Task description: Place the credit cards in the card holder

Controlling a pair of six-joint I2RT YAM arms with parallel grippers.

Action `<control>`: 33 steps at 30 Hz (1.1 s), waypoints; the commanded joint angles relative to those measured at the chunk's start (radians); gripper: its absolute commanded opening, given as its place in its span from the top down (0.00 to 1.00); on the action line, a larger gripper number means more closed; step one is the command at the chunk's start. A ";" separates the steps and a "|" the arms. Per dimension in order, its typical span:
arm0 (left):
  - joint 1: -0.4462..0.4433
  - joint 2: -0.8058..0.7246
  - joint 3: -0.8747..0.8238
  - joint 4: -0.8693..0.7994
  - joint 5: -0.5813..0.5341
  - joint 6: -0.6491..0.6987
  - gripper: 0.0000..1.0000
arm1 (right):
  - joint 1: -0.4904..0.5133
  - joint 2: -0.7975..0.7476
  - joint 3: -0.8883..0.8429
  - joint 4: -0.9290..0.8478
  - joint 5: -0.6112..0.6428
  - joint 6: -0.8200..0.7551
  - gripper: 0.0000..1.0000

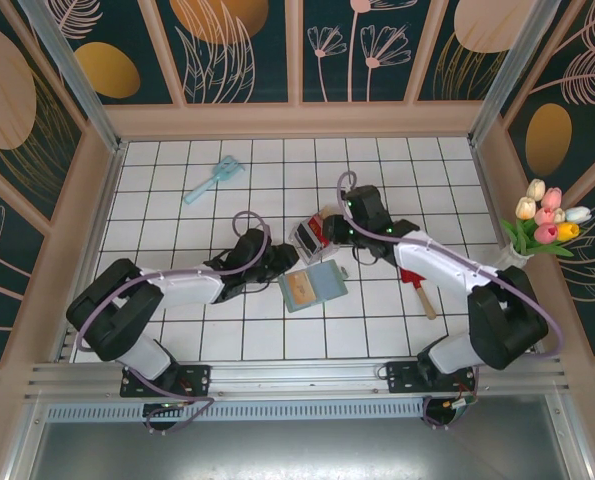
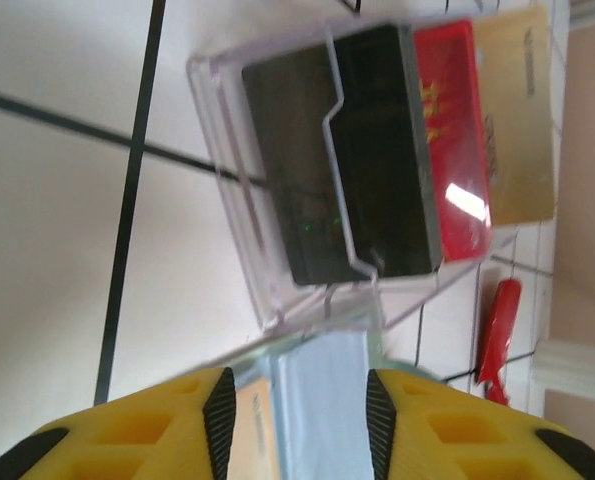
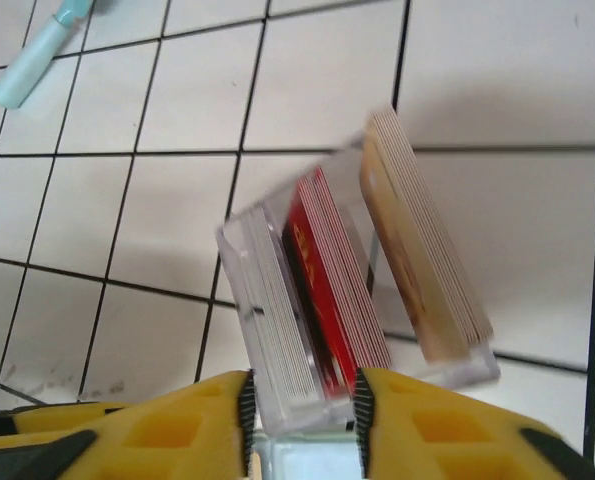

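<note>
Credit cards (image 3: 332, 290) found standing on edge in separate stacks (whitish, red and tan, with a black stack in the left wrist view) inside a clear box (image 2: 227, 160) near the middle of the tiled table (image 1: 177, 210). The card holder (image 1: 312, 285) lies open and flat just beside the box on its near side, blue face up. Whether the tan patch on it is lining or a card cannot be told. Right gripper (image 3: 303, 385): jaws partly apart, flanking the near end of the box at the whitish and red stacks. Contact cannot be determined, so whether it grips anything cannot be told. Left gripper (image 2: 299, 385): jaws partly apart over the holder's left edge, blue face visible between the fingers, nothing clamped. Handling assessment: each card is judged light, thin, stiff with slight spring, and glossy, hence slippery on its faces. The packed stacks leave little room for a finger. Recommended hold is across both faces at an exposed edge, taking one card or a thin few. The tan stack projects furthest past the box wall. The box is judged light and liable to slide or tip as cards are drawn. The holder looks soft and may shift unless pinned.
</note>
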 commanded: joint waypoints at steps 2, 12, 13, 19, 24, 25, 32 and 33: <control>0.049 0.085 0.026 0.165 0.033 -0.084 0.50 | -0.005 0.123 0.144 -0.147 0.044 -0.156 0.60; 0.078 0.243 0.172 0.150 0.087 -0.081 0.44 | 0.017 0.262 0.278 -0.218 0.106 -0.272 0.57; 0.081 0.248 0.171 0.144 0.081 -0.085 0.44 | 0.026 0.273 0.288 -0.225 0.129 -0.279 0.57; 0.087 0.270 0.165 0.149 0.077 -0.094 0.47 | 0.069 0.331 0.331 -0.250 0.202 -0.316 0.57; 0.087 0.292 0.169 0.157 0.091 -0.091 0.47 | 0.094 0.368 0.350 -0.262 0.315 -0.323 0.57; 0.088 0.297 0.165 0.158 0.090 -0.093 0.48 | 0.099 0.378 0.350 -0.264 0.332 -0.328 0.56; 0.089 0.313 0.147 0.170 0.088 -0.103 0.47 | 0.135 0.432 0.366 -0.282 0.404 -0.368 0.54; 0.089 0.315 0.145 0.172 0.087 -0.103 0.47 | 0.141 0.438 0.368 -0.285 0.414 -0.373 0.54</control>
